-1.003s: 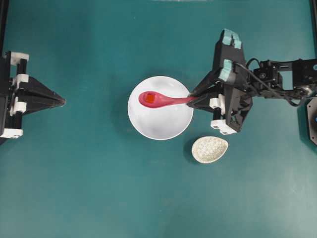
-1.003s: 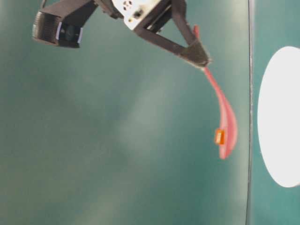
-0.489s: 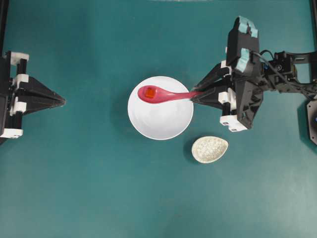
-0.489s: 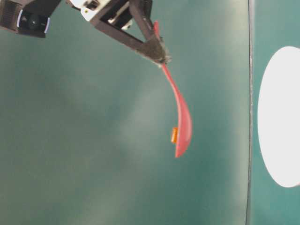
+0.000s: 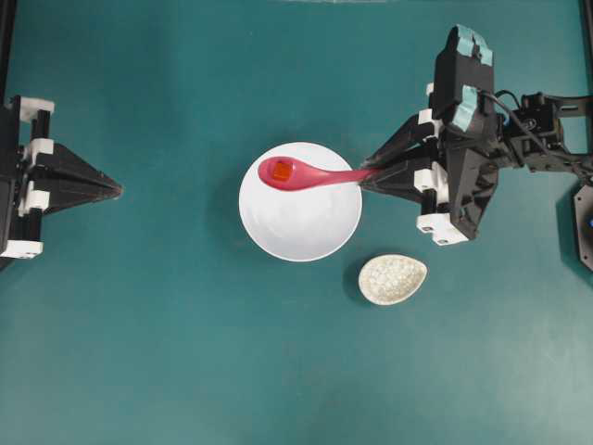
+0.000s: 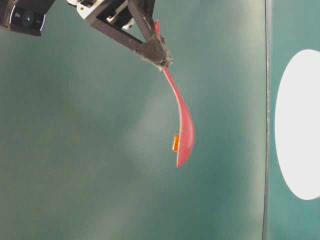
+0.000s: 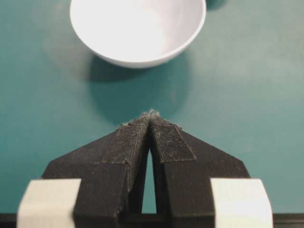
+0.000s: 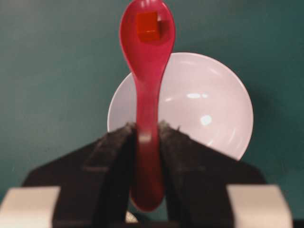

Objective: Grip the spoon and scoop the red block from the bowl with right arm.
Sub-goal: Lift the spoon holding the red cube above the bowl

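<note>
My right gripper (image 5: 364,178) (image 8: 146,128) (image 6: 157,55) is shut on the handle of the pink spoon (image 5: 310,176) (image 8: 147,90) (image 6: 182,125). The spoon is lifted above the white bowl (image 5: 306,218) (image 8: 209,107) (image 7: 137,28), its scoop over the bowl's upper left part. The red block (image 5: 281,171) (image 8: 147,26) (image 6: 175,142) lies in the scoop. Far to the left, well away from the bowl, my left gripper (image 5: 119,190) (image 7: 151,114) is shut with nothing in it.
A small speckled beige oval dish (image 5: 393,279) stands on the teal table just below and right of the bowl, under the right arm. The left arm's body (image 5: 28,181) sits at the table's left edge.
The right gripper has risen and drawn slightly back to the right, carrying the spoon with the red block up out of the bowl. The left arm has not moved.
</note>
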`<state>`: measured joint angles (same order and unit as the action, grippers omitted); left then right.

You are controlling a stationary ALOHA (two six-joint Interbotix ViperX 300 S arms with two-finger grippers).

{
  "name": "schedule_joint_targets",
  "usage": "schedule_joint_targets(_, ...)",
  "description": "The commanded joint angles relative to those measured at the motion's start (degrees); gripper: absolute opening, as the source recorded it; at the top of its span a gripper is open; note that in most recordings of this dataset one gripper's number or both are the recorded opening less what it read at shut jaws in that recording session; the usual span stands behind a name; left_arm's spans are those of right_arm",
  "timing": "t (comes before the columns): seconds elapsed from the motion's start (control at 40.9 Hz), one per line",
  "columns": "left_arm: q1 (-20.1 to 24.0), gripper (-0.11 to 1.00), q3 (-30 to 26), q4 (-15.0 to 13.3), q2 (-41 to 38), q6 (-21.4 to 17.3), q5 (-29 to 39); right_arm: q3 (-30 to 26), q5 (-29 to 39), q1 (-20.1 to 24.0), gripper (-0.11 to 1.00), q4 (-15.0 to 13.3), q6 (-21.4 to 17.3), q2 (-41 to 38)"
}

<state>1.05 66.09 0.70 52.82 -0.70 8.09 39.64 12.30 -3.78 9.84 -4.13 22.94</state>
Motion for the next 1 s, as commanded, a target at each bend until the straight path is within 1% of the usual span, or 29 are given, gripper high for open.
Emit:
schedule_joint_targets(0.0,-0.09,0.0,-1.58,0.18,-0.26,-0.09,0.0,-1.76,-0.18,0.18,0.24,-0.09,0.0,1.05)
schedule_joint_targets(0.22,0.0,0.0,-1.58,0.18,0.18,-0.09,0.7,-1.76,-0.18,0.18,0.24,-0.09,0.0,1.05)
schedule_joint_targets(0.978,-1.67,0.0,-1.58,0.18,0.18,-0.09,0.88,-1.67,0.09,0.18,0.24,-0.09,0.0,1.05)
